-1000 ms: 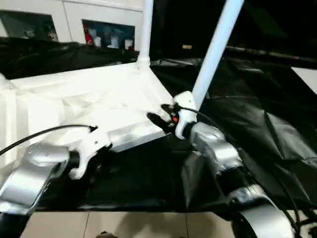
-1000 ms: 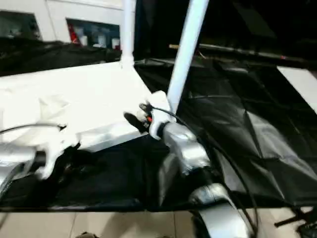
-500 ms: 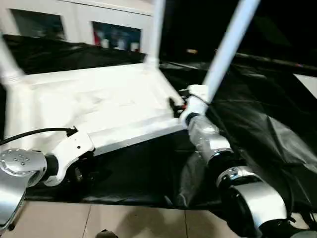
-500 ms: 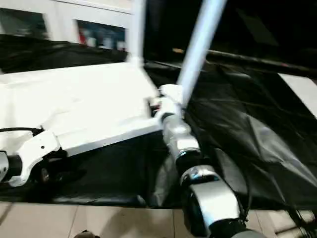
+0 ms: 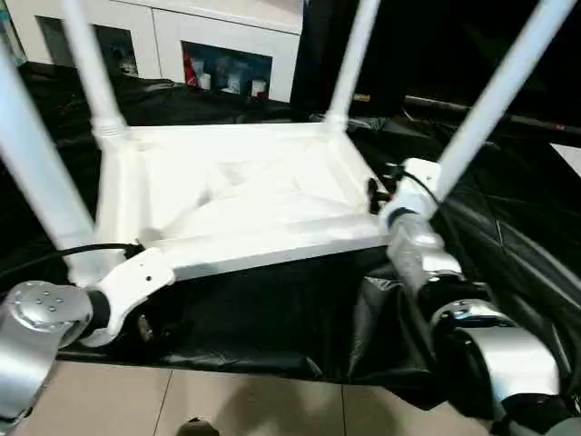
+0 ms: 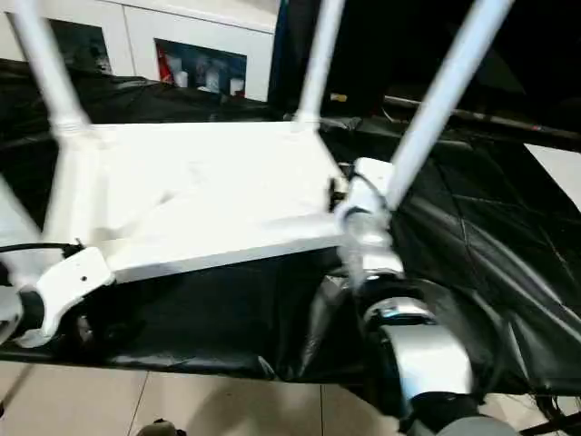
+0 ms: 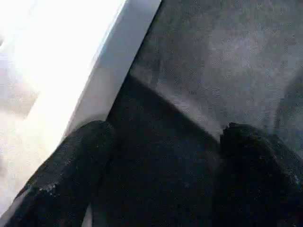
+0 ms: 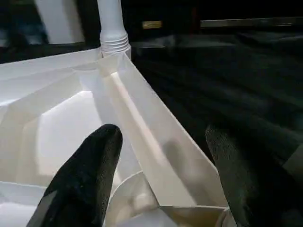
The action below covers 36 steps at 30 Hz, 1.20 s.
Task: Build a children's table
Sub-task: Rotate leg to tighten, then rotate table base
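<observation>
Here we see the children's table [image 5: 245, 195] lying upside down on the large table draped in black cloth [image 5: 508, 245], its legs pointing up.

We make out a smooth white plastic top with a ribbed, panelled underside and a raised rim, and long round tubular legs rising from ringed corner sockets; three legs are cut off by the top of the head views, the near left one by their left edge, and glare washes out the ribs. The cloth is dark, creased and slightly shiny. Our left gripper [image 7: 161, 142] stands released, its black fingers spread wide just beside the table's near edge, over the cloth. Our right gripper [image 8: 163, 142] has its fingers set apart to either side of the rim at the near right corner socket; we cannot tell whether they touch it. A white glass-door cabinet [image 5: 227, 54] stands behind.
</observation>
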Available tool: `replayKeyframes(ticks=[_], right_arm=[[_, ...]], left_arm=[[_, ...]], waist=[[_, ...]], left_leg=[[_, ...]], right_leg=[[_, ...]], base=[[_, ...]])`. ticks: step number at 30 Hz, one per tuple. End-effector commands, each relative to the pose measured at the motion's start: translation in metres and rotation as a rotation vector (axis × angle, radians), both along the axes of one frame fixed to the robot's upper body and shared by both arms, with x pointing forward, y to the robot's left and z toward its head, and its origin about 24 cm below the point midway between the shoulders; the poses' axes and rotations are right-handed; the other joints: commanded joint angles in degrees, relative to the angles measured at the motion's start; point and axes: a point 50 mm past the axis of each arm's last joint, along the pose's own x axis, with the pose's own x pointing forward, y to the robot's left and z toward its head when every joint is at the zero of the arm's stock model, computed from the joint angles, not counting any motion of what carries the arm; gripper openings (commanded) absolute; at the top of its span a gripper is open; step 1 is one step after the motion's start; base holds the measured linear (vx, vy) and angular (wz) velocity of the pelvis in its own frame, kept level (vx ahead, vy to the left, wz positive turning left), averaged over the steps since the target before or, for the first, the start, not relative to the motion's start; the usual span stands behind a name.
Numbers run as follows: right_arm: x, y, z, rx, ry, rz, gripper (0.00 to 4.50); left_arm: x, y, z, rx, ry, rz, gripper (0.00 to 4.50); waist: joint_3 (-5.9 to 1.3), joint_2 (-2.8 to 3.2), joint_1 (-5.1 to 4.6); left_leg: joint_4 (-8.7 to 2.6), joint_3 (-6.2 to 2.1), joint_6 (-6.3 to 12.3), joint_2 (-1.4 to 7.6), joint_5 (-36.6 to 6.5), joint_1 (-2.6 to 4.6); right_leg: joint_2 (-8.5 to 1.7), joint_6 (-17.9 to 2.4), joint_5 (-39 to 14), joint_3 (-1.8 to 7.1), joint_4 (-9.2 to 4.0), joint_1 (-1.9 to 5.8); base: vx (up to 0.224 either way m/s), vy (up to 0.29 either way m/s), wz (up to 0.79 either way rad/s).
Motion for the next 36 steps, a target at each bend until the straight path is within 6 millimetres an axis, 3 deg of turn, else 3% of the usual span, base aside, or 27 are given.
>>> replayKeyframes(ticks=[1,5,9,12,15,16,19,22,23,24,28,31,34,35,36], right_arm=[[0.002,-0.021,0.009,-0.01,-0.034,-0.06,3.18],[0.003,-0.005,0.011,-0.018,-0.066,0.144,3.18],[-0.005,0.02,0.004,-0.045,-0.096,0.411,3.18],[-0.012,0.025,-0.003,-0.054,-0.088,0.499,3.18],[-0.024,0.026,-0.012,-0.038,-0.088,0.573,3.18],[-0.029,0.026,-0.015,-0.029,-0.09,0.601,3.18],[-0.047,0.022,-0.024,-0.031,-0.088,0.658,3.18],[-0.062,0.016,-0.027,-0.025,-0.086,0.687,3.18],[-0.071,0.01,-0.028,-0.024,-0.088,0.7,3.18],[-0.078,0.005,-0.027,-0.012,-0.091,0.711,3.18],[-0.09,-0.005,-0.023,0.006,-0.105,0.751,3.18],[-0.1,-0.014,-0.022,0.021,-0.098,0.768,3.18],[-0.099,-0.018,-0.031,-0.036,-0.013,0.699,3.18],[-0.098,-0.018,-0.032,-0.04,-0.006,0.692,3.18],[-0.096,-0.017,-0.034,-0.05,0.006,0.672,3.18]], left_arm=[[0.002,0.001,0.006,-0.025,-0.051,-0.007,4.48],[-0.012,-0.001,0.021,-0.224,-0.023,-0.066,4.48],[-0.027,0.015,0.033,-0.291,0.062,-0.051,4.48],[-0.033,0.028,0.039,-0.292,0.075,-0.042,4.48],[-0.04,0.047,0.048,-0.304,0.073,-0.009,4.48],[-0.043,0.054,0.051,-0.296,0.074,0.005,4.48],[-0.049,0.076,0.057,-0.275,0.059,0.071,4.48],[-0.053,0.092,0.062,-0.299,0.019,0.119,4.48],[-0.053,0.1,0.065,-0.347,-0.04,0.148,4.48],[-0.052,0.105,0.069,-0.374,-0.095,0.16,4.48],[-0.05,0.115,0.071,-0.419,-0.168,0.186,4.48],[-0.045,0.115,0.068,-0.495,-0.227,0.176,4.48],[-0.028,0.102,0.058,-0.6,-0.313,0.156,4.48],[-0.027,0.1,0.057,-0.606,-0.32,0.154,4.48],[-0.023,0.098,0.056,-0.614,-0.335,0.152,4.48]], waist=[[-3.92,2.32,-0.72],[-3.96,2.26,-1.36],[-3.55,2.27,-2.42],[-3.48,2.54,-2.92],[-3.31,2.67,-2.81],[-3.28,2.88,-2.85],[-3.02,2.7,-2.86],[-2.61,2.73,-2.76],[-2.54,2.47,-2.8],[-2.46,2.63,-2.39],[-2.33,2.48,-2.47],[-2.09,2.52,-2.42],[-1.68,2.88,-2.65],[-2.0,2.84,-2.54],[-2.16,2.84,-2.64]], left_leg=[[-4.11,0.39,-4.62,0.01,-17.96,1.49],[-3.98,0.38,-4.01,-0.08,-17.4,1.12],[-4.27,0.15,-3.11,0.11,-20.05,0.89],[-4.27,0.11,-3.03,0.27,-19.97,1.14],[-4.33,0.22,-2.69,0.26,-20.29,1.55],[-4.45,0.16,-2.81,0.35,-20.44,1.57],[-4.66,0.1,-2.47,0.44,-22.18,1.66],[-4.98,-0.15,-2.69,0.47,-25.74,1.93],[-4.99,-0.23,-2.77,0.48,-27.03,2.06],[-4.99,-0.23,-2.57,0.45,-27.9,2.33],[-5.09,-0.66,-2.75,0.44,-31.3,2.46],[-5.09,-0.85,-2.56,0.4,-32.62,2.61],[-5.17,-1.38,-3.79,0.27,-36.7,3.37],[-5.07,-1.49,-3.99,0.22,-37.18,3.81],[-5.27,-1.74,-3.9,0.22,-36.48,3.38]], right_leg=[[-1.87,-8.19,-9.49,1.6,-3.52,1.71],[-1.72,-9.66,-6.91,1.5,-3.14,2.02],[-1.89,-9.93,-11.59,1.59,-3.67,1.99],[-1.74,-10.31,-11.49,1.77,-3.82,1.86],[-1.47,-10.26,-11.64,1.9,-4.07,1.65],[-1.46,-10.3,-11.61,1.91,-4.01,1.62],[-1.51,-9.84,-13.93,2.01,-4.41,1.56],[-1.63,-9.03,-19.21,2.06,-5.09,1.23],[-1.61,-8.7,-20.75,2.07,-5.26,1.01],[-1.74,-8.23,-21.92,2.15,-5.64,0.92],[-2.02,-7.52,-26.37,2.01,-6.1,0.72],[-2.14,-6.73,-29.5,1.98,-6.61,0.52],[-2.18,-5.73,-34.87,1.21,-7.55,0.23],[-2.28,-5.67,-34.28,1.07,-7.73,0.27],[-2.49,-5.95,-33.1,1.08,-7.47,0.8]], base=[[0.0,0.0,0.0],[0.0,0.0,0.0],[0.0,0.0,0.0],[0.0,0.0,0.0],[0.0,0.0,0.0],[0.0,0.0,0.0],[0.0,0.0,0.0],[0.0,0.0,0.0],[0.0,0.0,0.0],[0.0,0.0,0.0],[0.0,0.0,0.0],[0.0,0.0,0.0],[0.0,0.0,0.0],[0.0,0.0,0.0],[0.0,0.0,0.0]])
